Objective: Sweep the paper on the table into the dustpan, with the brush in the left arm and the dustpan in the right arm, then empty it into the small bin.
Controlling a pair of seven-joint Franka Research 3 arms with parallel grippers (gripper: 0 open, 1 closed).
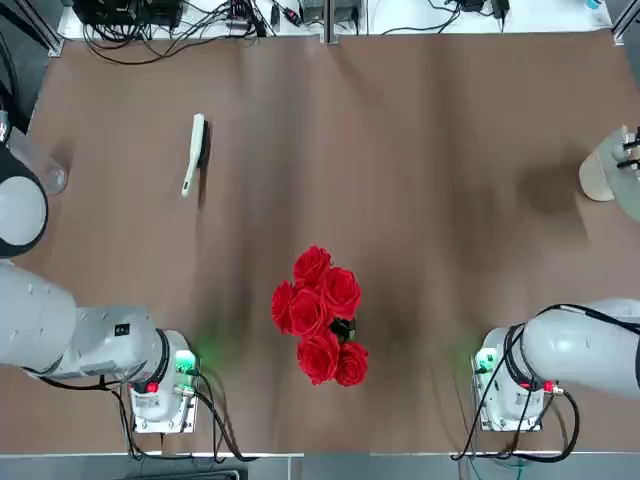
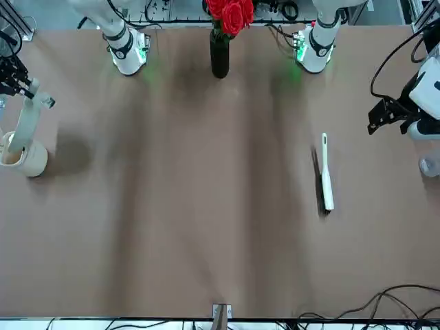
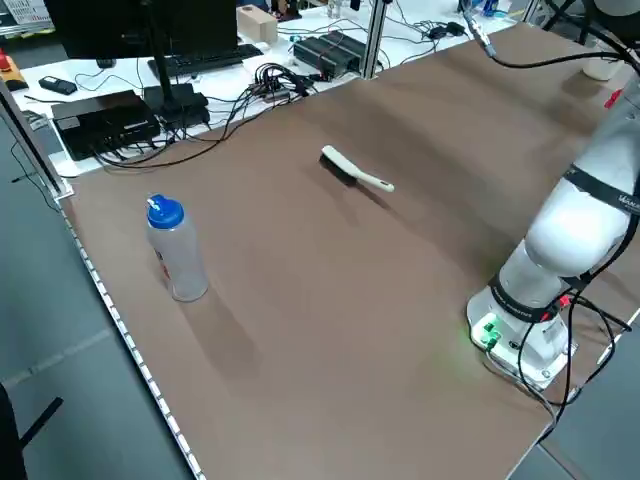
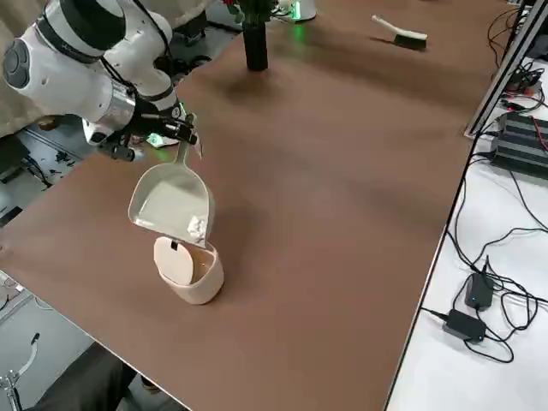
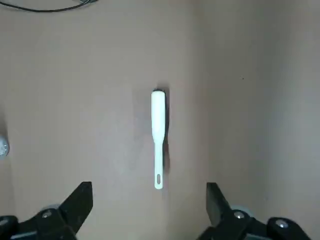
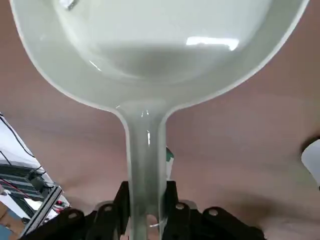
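Observation:
The pale grey-green dustpan (image 4: 171, 201) hangs tilted, scoop down, over the small cream bin (image 4: 190, 270) near the brown table's (image 1: 400, 150) right edge. My right gripper (image 4: 175, 128) is shut on its handle (image 6: 146, 165). A tiny white paper wad (image 4: 196, 227) sits at the scoop's lower lip, just above the bin's mouth. The cream brush (image 1: 195, 152) lies flat on the far left of the table, bristles along one side. My left gripper (image 5: 148, 192) hovers open above the brush's (image 5: 158, 135) handle end, holding nothing.
A dark vase of red roses (image 1: 320, 312) stands between the two arm bases. A clear bottle with a blue cap (image 3: 175, 250) stands near the table's left edge. Cables and electronics (image 1: 170, 15) lie beyond the far edge.

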